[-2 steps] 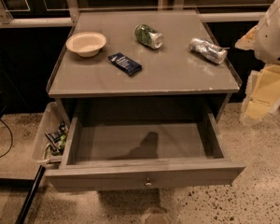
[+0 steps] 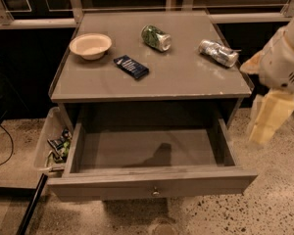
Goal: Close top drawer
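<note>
Still, top drawer (image 2: 112, 186) stands pulled out as before; gripper (image 2: 268, 121) hangs right of tabletop (image 2: 181, 77), fully open.

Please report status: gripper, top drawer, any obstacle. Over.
Gripper right of table, not touching top drawer. Drawer pulled open. No obstacle seen inside.

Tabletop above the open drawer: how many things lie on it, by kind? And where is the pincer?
Bowl: 1
Cans: 2, green can and silver can
Blue packet: 1
Total: 4
The pincer hangs right of the table, apart from the top drawer.
</note>
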Motion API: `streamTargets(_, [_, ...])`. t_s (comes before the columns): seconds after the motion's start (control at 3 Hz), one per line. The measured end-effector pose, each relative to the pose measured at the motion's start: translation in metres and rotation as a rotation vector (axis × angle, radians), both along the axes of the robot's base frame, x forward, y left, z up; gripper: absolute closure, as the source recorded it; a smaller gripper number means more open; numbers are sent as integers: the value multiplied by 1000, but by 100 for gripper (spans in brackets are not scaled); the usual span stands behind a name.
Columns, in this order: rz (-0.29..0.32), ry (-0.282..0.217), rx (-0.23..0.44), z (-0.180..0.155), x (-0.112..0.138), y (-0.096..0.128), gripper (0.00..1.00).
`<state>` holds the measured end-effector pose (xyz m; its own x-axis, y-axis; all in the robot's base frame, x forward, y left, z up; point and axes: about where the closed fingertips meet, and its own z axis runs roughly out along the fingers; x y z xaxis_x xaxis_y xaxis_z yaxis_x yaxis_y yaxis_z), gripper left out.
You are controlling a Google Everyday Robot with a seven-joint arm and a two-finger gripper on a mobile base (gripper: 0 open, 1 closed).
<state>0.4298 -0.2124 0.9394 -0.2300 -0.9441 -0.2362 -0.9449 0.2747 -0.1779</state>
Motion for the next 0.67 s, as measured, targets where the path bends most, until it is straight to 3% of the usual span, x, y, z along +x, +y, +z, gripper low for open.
streamTargets(0.33, [-1,58,60,-57,-17,4,0])
streamTargets(0.67, [5,79,85,-109,-36,6,18])
